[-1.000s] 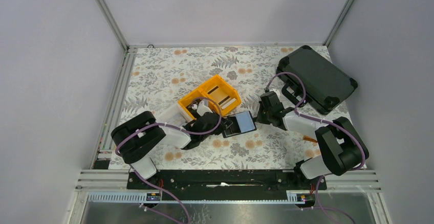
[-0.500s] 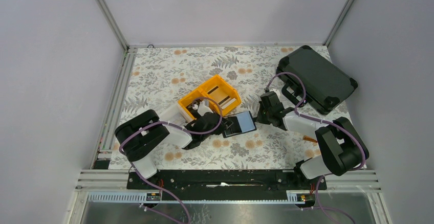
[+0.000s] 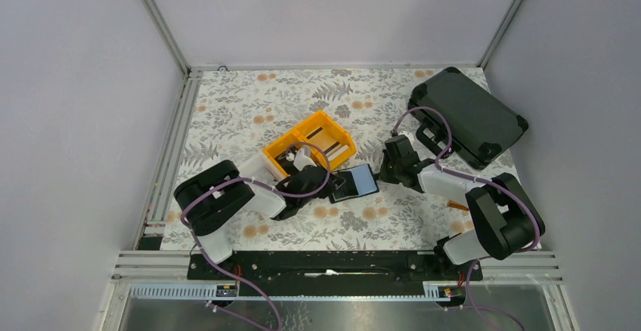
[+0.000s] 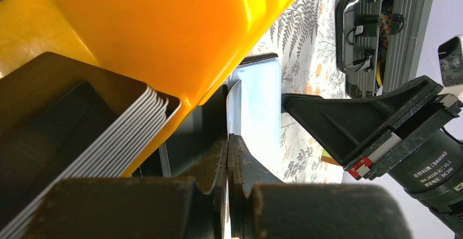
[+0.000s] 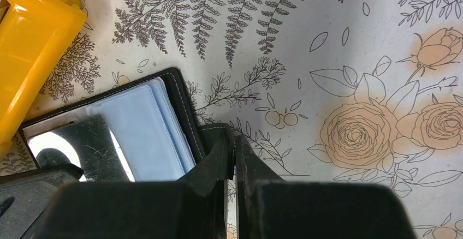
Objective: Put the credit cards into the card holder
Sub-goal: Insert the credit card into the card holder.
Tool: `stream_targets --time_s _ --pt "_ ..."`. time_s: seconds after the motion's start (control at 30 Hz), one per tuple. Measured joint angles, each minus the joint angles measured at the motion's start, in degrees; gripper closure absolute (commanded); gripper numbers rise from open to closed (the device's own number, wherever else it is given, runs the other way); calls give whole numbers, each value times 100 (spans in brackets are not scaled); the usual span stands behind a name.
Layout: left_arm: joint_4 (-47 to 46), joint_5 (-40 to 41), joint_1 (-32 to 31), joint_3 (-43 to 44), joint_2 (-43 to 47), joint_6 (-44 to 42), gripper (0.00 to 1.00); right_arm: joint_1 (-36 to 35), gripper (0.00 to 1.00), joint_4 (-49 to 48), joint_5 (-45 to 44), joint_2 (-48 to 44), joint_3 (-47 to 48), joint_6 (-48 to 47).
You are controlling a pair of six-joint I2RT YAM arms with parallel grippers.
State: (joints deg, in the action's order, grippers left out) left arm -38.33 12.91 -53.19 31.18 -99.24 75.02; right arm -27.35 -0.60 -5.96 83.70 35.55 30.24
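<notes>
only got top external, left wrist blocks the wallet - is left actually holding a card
Observer: Yes. In the left wrist view the left gripper is shut on a thin card, seen edge-on.
Operator: where's it aimed
Observer: Its far end is at the light-blue pocket of the open card holder.
Operator: and right
Observer: The right gripper is pinched on the holder's black tab.

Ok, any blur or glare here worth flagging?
Left wrist: the left tool is a dark, defocused foreground, and the glossy yellow plastic bin carries a bright sheen. Right wrist: floral tablecloth sharp, right tool blurred, a mirror-like glare patch inside the open black folding card holder. Top external: even, sharp lighting.
</notes>
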Motion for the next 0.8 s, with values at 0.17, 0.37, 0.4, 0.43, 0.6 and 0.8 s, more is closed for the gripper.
stream_targets --time_s 0.17,0.37,0.4,0.43,0.6,0.8 --pt "-50 11 0 42 -61 -15 100 0 100 0 2 0 0 0" --pt "-98 52 0 74 -111 -26 100 0 100 0 2 0 0 0" --pt "-111 55 0 74 -116 -31 100 0 100 0 2 0 0 0" --pt "-131 55 0 74 -127 -37 100 0 100 0 2 0 0 0" --pt "-181 59 0 74 -144 -44 100 0 100 0 4 0 0 0" --pt "-216 42 0 129 -219 -44 100 0 100 0 4 0 0 0"
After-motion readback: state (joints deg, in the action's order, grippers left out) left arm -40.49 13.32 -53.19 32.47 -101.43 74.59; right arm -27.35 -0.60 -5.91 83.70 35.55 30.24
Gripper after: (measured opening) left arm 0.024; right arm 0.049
